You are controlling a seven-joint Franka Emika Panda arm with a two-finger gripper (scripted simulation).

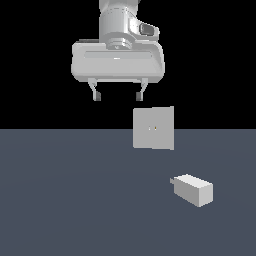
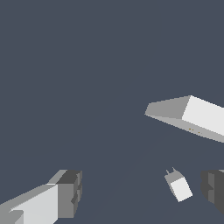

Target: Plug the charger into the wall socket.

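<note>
The gripper (image 1: 118, 95) hangs high above the dark grey surface (image 1: 75, 200), its fingers (image 1: 96, 93) spread wide with nothing between them and nothing touching them. In the exterior view the two short dark-tipped fingers point down from the broad pale gripper body, well clear of everything below. The wall socket (image 1: 153, 128) stands upright on the surface, a thin light-grey square plate with two tiny holes at its centre, just below and toward the exterior view's right of the gripper. The charger (image 1: 194, 189) lies on the surface nearer the camera and further toward the exterior view's right, apart from the socket, its short prongs pointing toward the exterior view's left. In the wrist view the charger (image 2: 179, 186) shows near one dark fingertip (image 2: 213, 187), while the socket (image 2: 192, 116) appears foreshortened as a slanted slab.
</note>
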